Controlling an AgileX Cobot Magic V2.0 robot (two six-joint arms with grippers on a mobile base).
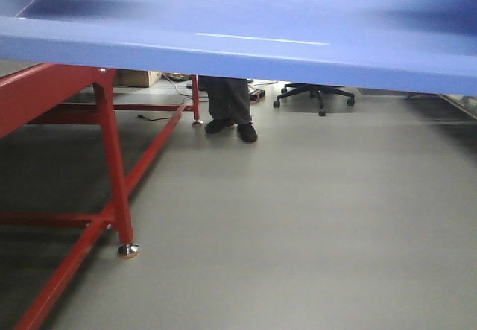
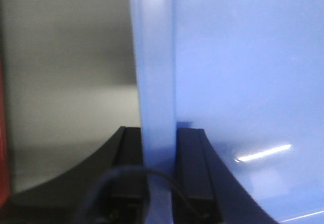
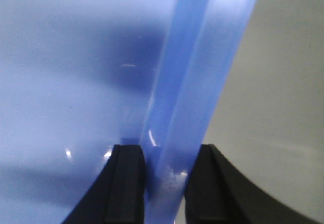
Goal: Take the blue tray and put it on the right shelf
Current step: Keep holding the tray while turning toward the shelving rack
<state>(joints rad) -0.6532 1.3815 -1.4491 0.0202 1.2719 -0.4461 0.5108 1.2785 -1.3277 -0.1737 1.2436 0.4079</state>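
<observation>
The blue tray (image 1: 238,24) is held clear of the grey floor (image 1: 298,233), and its broad face and front lip fill the top of the front view. Its long axis runs left to right across that view, so 1 short end is given to each arm and neither arm is nearer. The left gripper (image 2: 159,138) is pressed onto the tray's rim (image 2: 154,57), with 1 finger outside the lip and 1 on the basin side. The right gripper (image 3: 164,153) is clamped the same way on the opposite end. The tray is thus spanned between the 2 grippers, with its basin lying inward from each.

The right shelf is shown in no view, so its bearing cannot be told. A red-framed table (image 1: 104,121) is seen at the left, with a person's legs (image 1: 227,106) and an office chair (image 1: 317,91) beyond. The coming move is judged to turn on both ends being carried together, level and clear of the table.
</observation>
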